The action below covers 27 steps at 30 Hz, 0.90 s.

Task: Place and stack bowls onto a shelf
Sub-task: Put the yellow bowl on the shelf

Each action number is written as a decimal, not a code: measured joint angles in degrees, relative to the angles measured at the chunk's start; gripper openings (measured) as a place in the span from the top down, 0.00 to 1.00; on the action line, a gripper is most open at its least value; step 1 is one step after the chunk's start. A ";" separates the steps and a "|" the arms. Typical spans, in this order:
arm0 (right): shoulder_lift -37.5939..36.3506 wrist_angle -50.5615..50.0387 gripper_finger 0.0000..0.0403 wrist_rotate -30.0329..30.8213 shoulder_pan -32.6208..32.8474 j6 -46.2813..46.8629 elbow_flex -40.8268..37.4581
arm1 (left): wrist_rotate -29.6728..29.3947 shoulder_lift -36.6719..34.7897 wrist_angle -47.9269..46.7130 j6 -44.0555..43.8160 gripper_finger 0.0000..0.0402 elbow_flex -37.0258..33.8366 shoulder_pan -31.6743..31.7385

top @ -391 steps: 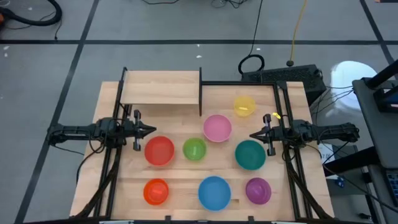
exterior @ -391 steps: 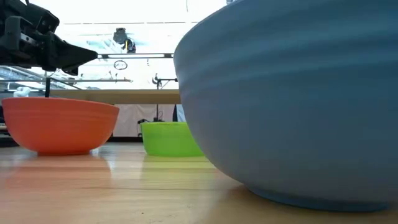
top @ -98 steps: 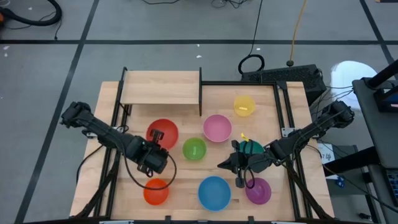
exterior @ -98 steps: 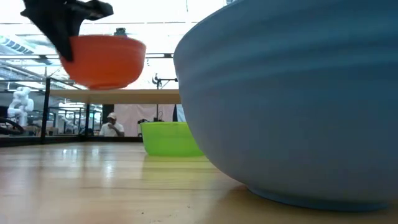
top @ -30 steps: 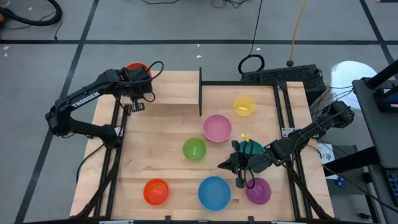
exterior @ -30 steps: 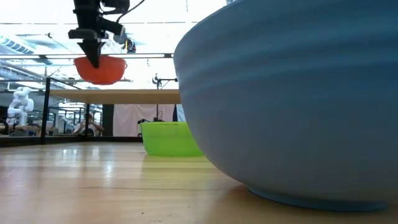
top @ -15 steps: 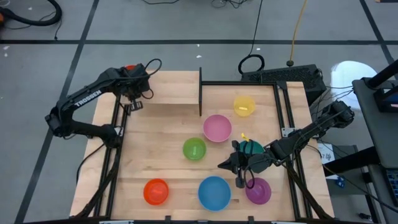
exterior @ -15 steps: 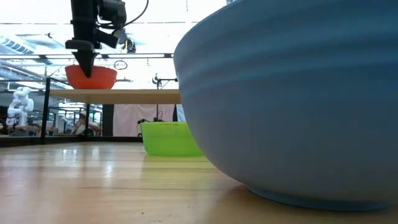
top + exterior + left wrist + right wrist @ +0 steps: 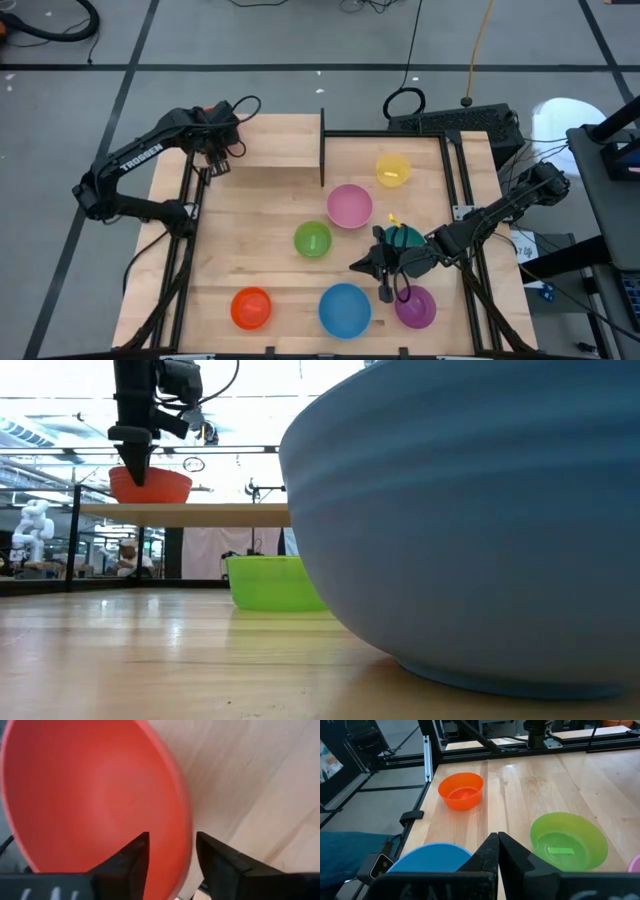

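Observation:
The red bowl (image 9: 160, 485) sits upright on the left end of the shelf (image 9: 270, 140), its base on the board (image 9: 220, 513). My left gripper (image 9: 172, 840) is open above it and points down. One finger is inside the bowl's near rim (image 9: 189, 845) and the other is outside it. My right gripper (image 9: 352, 267) is shut and hovers over the table between the green bowl (image 9: 312, 239) and the blue bowl (image 9: 345, 310), holding nothing. My left gripper comes from above with its fingers (image 9: 135, 857) on either side of the red bowl's rim. I cannot tell whether either finger touches it. The bowl rests level on the shelf board.
On the tabletop stand the pink bowl (image 9: 349, 205), yellow bowl (image 9: 392, 169), orange bowl (image 9: 250, 307) and purple bowl (image 9: 415, 306). The teal bowl (image 9: 403, 240) is partly under the right arm. The shelf's right half is bare board. A black post (image 9: 322, 150) stands at its right end.
My left gripper has moved over the shelf's left end with the red bowl. A second ago the bowl hung tilted above the board. Now it sits level on the board. My right arm has moved farther over the table.

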 joint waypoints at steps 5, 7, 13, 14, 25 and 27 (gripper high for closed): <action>0.00 0.00 1.00 0.00 0.00 -0.23 0.00 | -4.73 -1.77 -0.38 -2.01 0.53 0.46 -2.56; 0.00 0.02 1.00 0.00 0.00 -0.23 0.00 | -5.03 -2.79 -0.27 -3.03 0.53 1.47 -3.86; 0.00 1.10 1.00 0.00 -0.59 -0.13 0.00 | -4.76 -6.81 -0.50 -9.44 0.53 5.58 -8.51; 0.00 1.50 1.00 0.00 -0.76 -0.08 0.00 | -4.34 -7.62 -0.48 -10.59 0.53 6.04 -9.59; 0.00 2.21 1.00 0.06 -3.26 4.46 0.00 | 3.24 -15.93 2.40 -25.32 0.53 5.54 -28.97; -0.19 1.89 1.00 0.06 -4.08 3.93 0.00 | 3.26 -16.59 4.80 -25.86 0.53 5.25 -33.23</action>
